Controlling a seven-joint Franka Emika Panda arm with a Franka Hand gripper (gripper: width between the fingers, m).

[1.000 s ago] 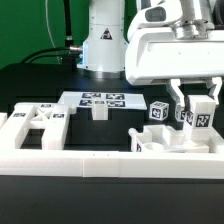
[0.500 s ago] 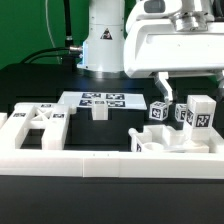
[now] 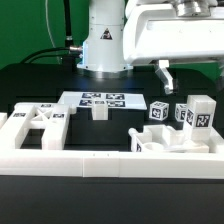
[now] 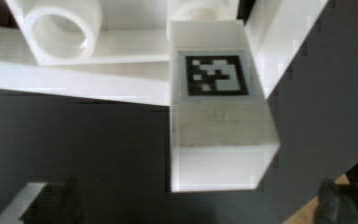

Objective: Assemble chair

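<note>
A white square-ended chair post (image 3: 201, 113) with a marker tag stands upright at the exterior view's right, on a white chair part (image 3: 160, 146) with round holes. Two small tagged cubes stand beside it. A ladder-like white chair frame (image 3: 35, 122) lies at the exterior view's left. My gripper (image 3: 192, 76) hangs open and empty above the post, clear of it; one white finger (image 3: 165, 75) shows. In the wrist view the post (image 4: 217, 110) lies straight ahead of my open gripper (image 4: 202, 205), with the holed part (image 4: 60, 35) beyond it.
The marker board (image 3: 100, 99) lies flat at mid-table with a small white block (image 3: 99, 111) in front of it. The long low white border wall (image 3: 100, 162) runs along the front. The robot base (image 3: 103, 40) stands behind.
My gripper has let go of the upright post and risen straight up. The post stays standing where it was.
</note>
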